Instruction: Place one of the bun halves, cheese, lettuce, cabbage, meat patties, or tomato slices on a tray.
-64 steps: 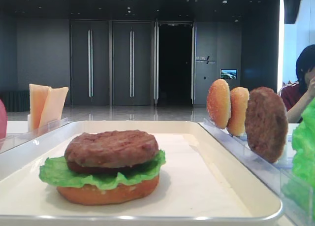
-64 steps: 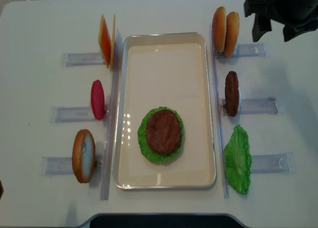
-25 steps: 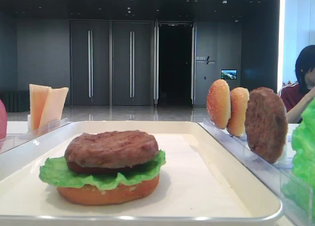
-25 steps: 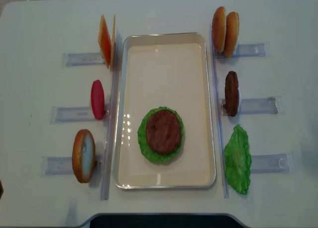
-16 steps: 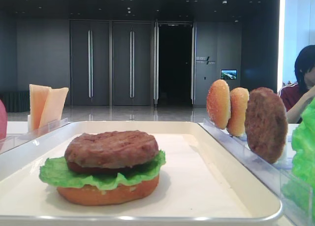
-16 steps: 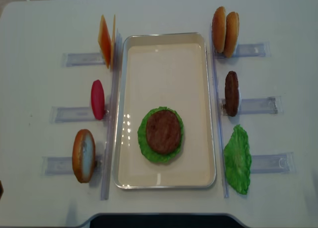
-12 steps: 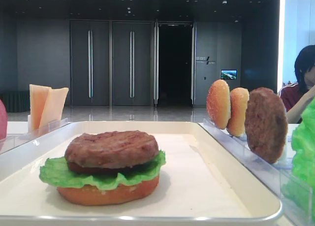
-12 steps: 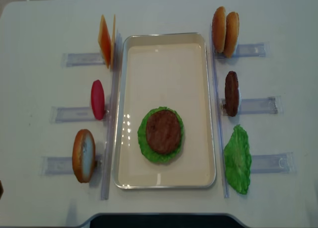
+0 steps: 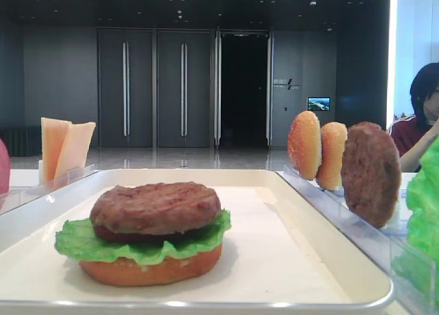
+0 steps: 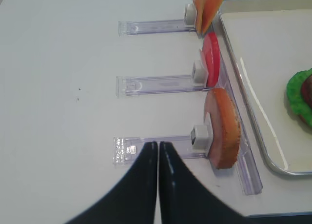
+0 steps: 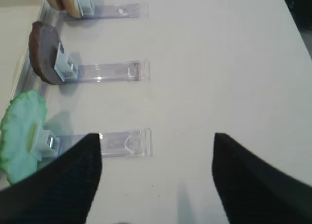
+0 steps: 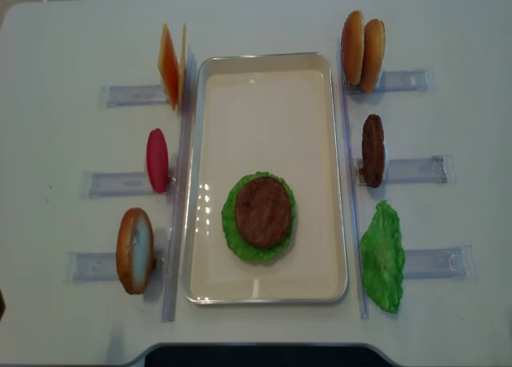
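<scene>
Resting on the tray [image 12: 336,183]: bun half [image 9: 151,268], lettuce [image 12: 236,239], patty [image 12: 262,212], stacked low of centre. Standing upright in clear holders [image 12: 412,169] right of tray: two buns [image 12: 362,50], spare patty [image 12: 373,150], second lettuce leaf [image 12: 382,257]. Left of tray: cheese [image 12: 171,65], tomato [image 12: 157,160], another bun [image 12: 134,249]. Left gripper [image 10: 158,155] shut tight, empty, near that bun's holder. Right gripper [image 11: 156,158] spread wide, holding nothing, over bare table [image 11: 219,63] beside the leaf's holder.
</scene>
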Action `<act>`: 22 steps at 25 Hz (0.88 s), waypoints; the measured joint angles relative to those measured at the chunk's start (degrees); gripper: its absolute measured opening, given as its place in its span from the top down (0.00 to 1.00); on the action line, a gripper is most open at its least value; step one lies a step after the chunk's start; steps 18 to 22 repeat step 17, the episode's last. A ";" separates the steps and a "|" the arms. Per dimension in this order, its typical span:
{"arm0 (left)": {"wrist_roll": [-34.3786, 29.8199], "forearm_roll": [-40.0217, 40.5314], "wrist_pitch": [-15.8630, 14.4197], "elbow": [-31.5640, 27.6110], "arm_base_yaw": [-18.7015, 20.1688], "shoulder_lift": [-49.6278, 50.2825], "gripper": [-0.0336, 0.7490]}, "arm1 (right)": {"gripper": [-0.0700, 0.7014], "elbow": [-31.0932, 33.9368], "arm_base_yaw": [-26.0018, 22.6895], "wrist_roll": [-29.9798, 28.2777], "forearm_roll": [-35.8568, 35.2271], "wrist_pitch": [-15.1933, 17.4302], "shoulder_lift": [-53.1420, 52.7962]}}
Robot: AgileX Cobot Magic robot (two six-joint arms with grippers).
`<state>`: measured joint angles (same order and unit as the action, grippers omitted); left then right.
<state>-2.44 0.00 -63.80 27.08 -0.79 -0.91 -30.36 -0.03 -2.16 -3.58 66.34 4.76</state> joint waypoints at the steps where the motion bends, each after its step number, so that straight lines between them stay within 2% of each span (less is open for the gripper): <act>1: 0.00 0.00 0.00 0.00 0.00 0.00 0.96 | 0.28 0.17 0.00 -0.34 0.00 -0.67 -0.94; 6: 0.00 0.00 0.00 0.00 0.00 0.00 0.96 | 0.28 1.43 0.00 -0.91 0.00 -1.49 -5.07; 22: 0.00 -0.34 0.00 0.00 0.00 0.00 0.96 | 0.28 1.88 0.00 -1.13 -0.05 -1.21 -5.18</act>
